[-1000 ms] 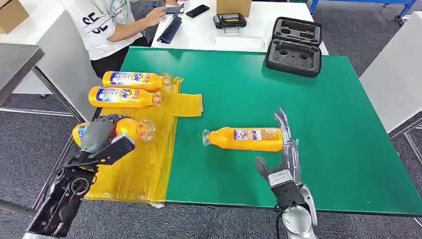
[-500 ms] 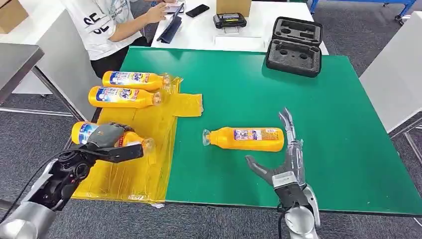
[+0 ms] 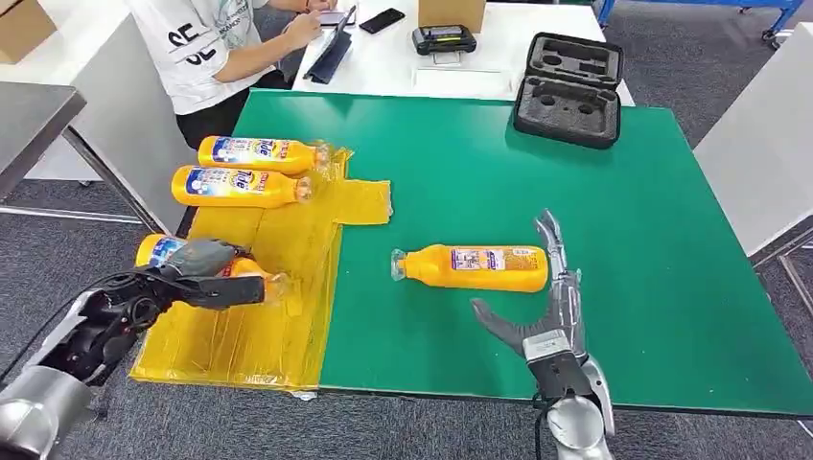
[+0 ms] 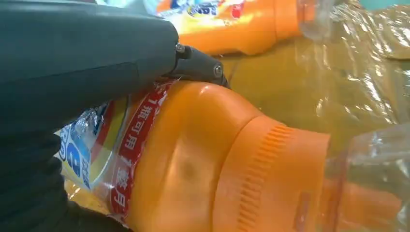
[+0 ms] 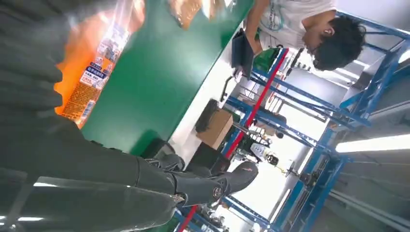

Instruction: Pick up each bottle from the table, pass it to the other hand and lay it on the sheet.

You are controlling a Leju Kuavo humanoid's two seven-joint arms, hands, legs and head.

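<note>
Near the left edge of the yellow sheet (image 3: 288, 316), my left hand (image 3: 199, 270) grips an orange bottle (image 3: 155, 250) lying low on it; the left wrist view shows my fingers (image 4: 72, 53) wrapped over its labelled body (image 4: 208, 159). Two more orange bottles (image 3: 257, 152) (image 3: 240, 186) lie side by side at the sheet's far end. A fourth orange bottle (image 3: 475, 267) lies on the green table (image 3: 662, 287), cap pointing left. My right hand (image 3: 546, 311) is open just in front of its base, fingers beside the base and thumb spread; the right wrist view shows this bottle (image 5: 89, 67).
A black foam case (image 3: 566, 91) sits at the green table's far right. A person in a white shirt (image 3: 206, 43) sits at the far left corner beside a white table (image 3: 383, 57) with a tablet, phone and small device. A grey table (image 3: 29, 120) stands left.
My left arm has drawn back and down, bringing its bottle lower onto the sheet's left part. The right hand has spread its thumb and stayed by the bottle's base.
</note>
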